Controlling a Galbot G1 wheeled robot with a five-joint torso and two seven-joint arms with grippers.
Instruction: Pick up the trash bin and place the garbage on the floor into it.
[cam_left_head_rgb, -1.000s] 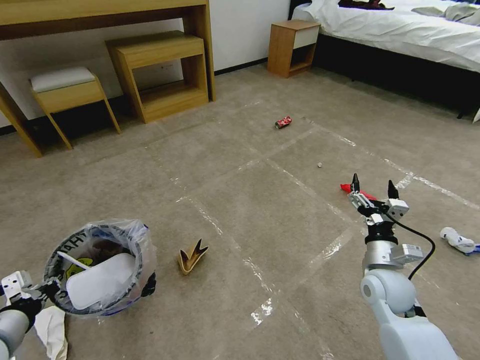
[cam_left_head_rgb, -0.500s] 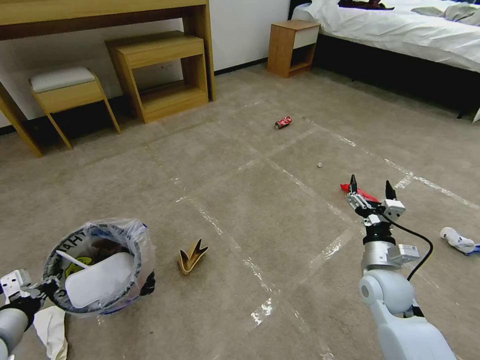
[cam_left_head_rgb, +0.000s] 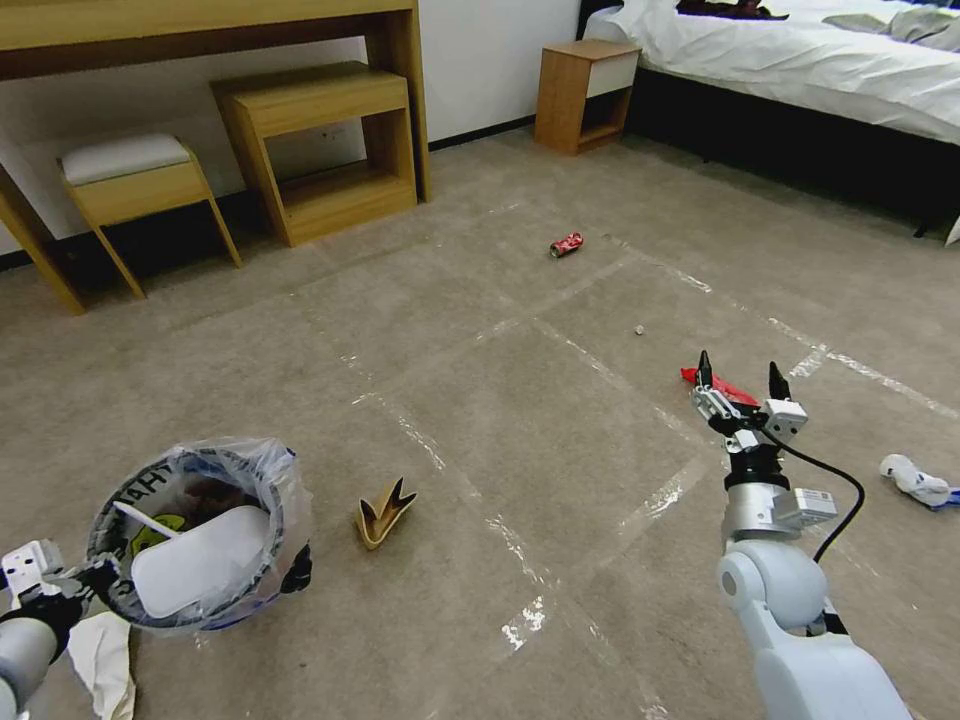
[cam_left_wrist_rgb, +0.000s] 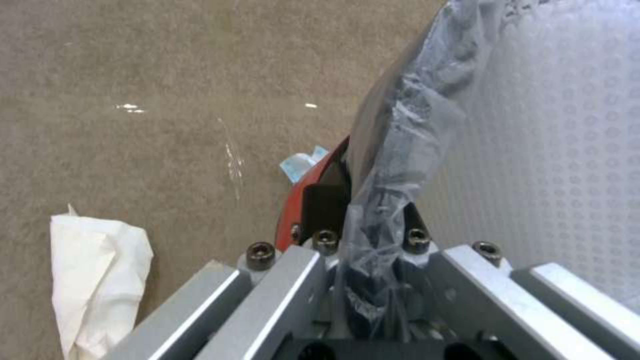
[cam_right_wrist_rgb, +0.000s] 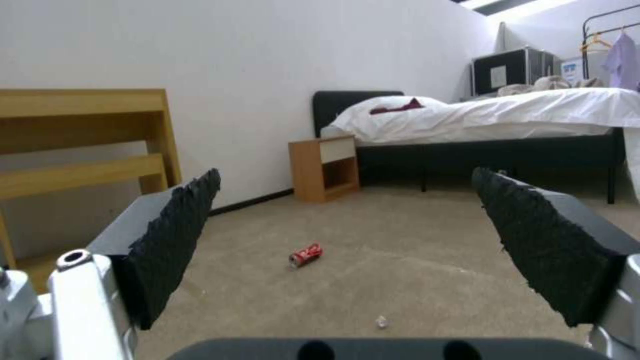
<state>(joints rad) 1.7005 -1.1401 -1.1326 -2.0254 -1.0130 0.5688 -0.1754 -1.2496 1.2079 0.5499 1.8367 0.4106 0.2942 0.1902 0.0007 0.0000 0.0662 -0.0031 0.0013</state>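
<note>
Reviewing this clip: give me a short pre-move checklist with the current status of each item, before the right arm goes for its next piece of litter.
1. Left gripper clamped on the trash bin rim: ok.
2. Bin opening facing up, with room left beside the white slipper: ok.
3. Right gripper open and empty: ok.
4. Red wrapper reachable, on the carpet well below the open fingertips: ok.
5. Right gripper's height above the carpet: cannot tell.
6. Litter still out: red can, tan carton: not ok.

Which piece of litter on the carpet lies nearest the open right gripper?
The red wrapper, flat on the carpet well below the right gripper. The red can, tan carton and white tissue all lie farther away.
</note>
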